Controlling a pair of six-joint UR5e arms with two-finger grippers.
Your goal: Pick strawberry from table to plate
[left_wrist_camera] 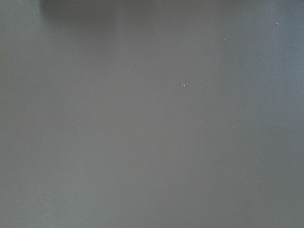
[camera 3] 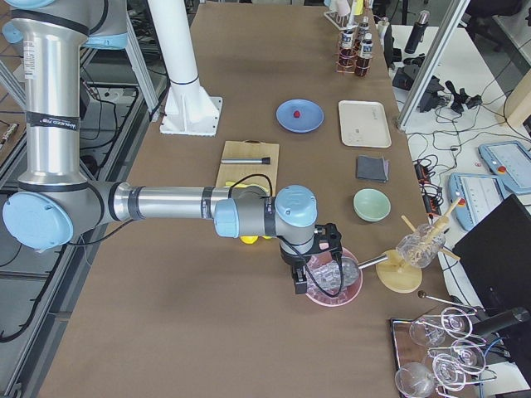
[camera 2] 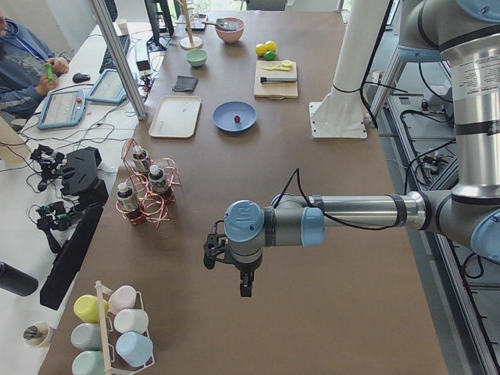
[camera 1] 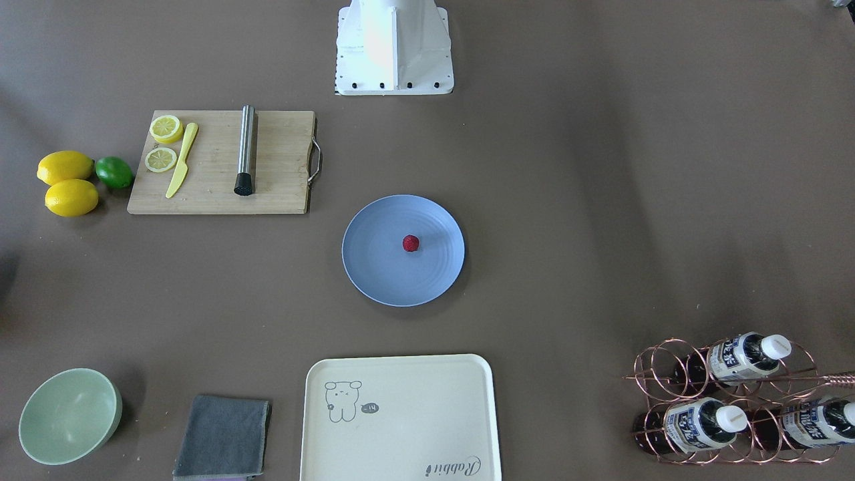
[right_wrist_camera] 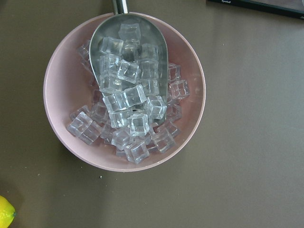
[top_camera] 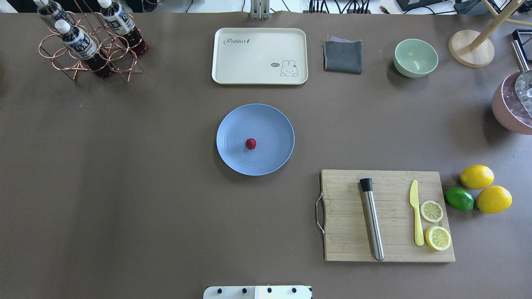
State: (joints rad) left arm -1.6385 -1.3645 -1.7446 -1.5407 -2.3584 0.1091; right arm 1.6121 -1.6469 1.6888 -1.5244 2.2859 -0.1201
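The small dark-red strawberry [camera 1: 411,243] [top_camera: 250,143] lies near the middle of the round blue plate [camera 1: 381,274] [top_camera: 272,124], which sits mid-table on the grey-brown table [camera 1: 568,200]. No arm is near it. My left gripper [camera 2: 245,285] hangs over bare table far from the plate [camera 2: 226,117], past the bottle rack; I cannot tell whether it is open or shut. My right gripper [camera 3: 299,282] hovers above a pink ice bowl [camera 3: 332,282], also far from the plate [camera 3: 309,120]; its state I cannot tell. The left wrist view shows only bare table.
A wooden cutting board [top_camera: 390,187] carries a metal muddler, a yellow knife and lemon halves; lemons and a lime [top_camera: 459,198] lie beside it. A cream tray [top_camera: 259,56], grey cloth [top_camera: 343,56], green bowl [top_camera: 415,57] and copper bottle rack [top_camera: 89,45] line the far edge.
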